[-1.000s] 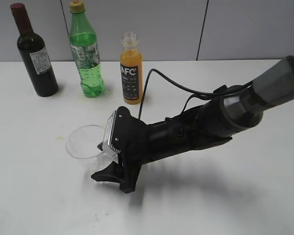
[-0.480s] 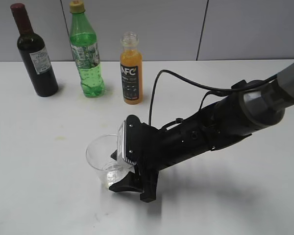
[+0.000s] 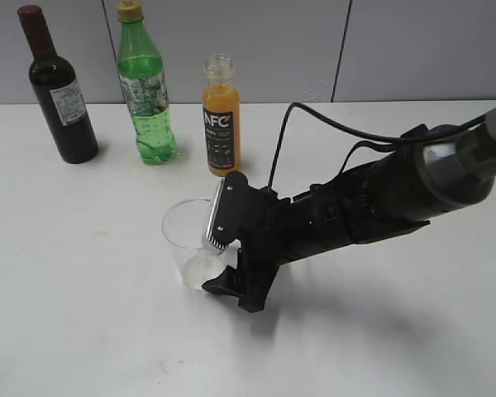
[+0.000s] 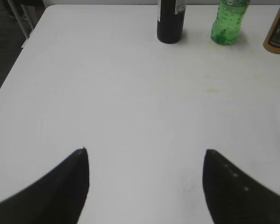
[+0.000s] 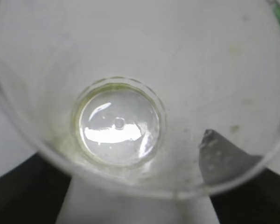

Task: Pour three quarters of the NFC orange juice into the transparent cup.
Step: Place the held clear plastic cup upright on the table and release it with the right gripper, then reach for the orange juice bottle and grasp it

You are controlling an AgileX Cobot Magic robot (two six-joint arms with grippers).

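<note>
Nothing is poured yet: the transparent cup (image 3: 192,248) is empty and stands upright, its base near the right gripper (image 3: 231,285), whose jaws are wide open. Beyond the gripper, the NFC orange juice (image 3: 221,117) waits uncapped and full. The left gripper (image 4: 144,186) hangs wide apart, holding nothing.

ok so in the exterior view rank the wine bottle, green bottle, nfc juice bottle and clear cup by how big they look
Largest to smallest as they look:
1. Green plastic bottle and dark glass wine bottle: too alike to rank.
2. Small clear NFC orange juice bottle.
3. Clear plastic cup, though it sits nearer the camera, partly hidden by the right gripper.
</note>
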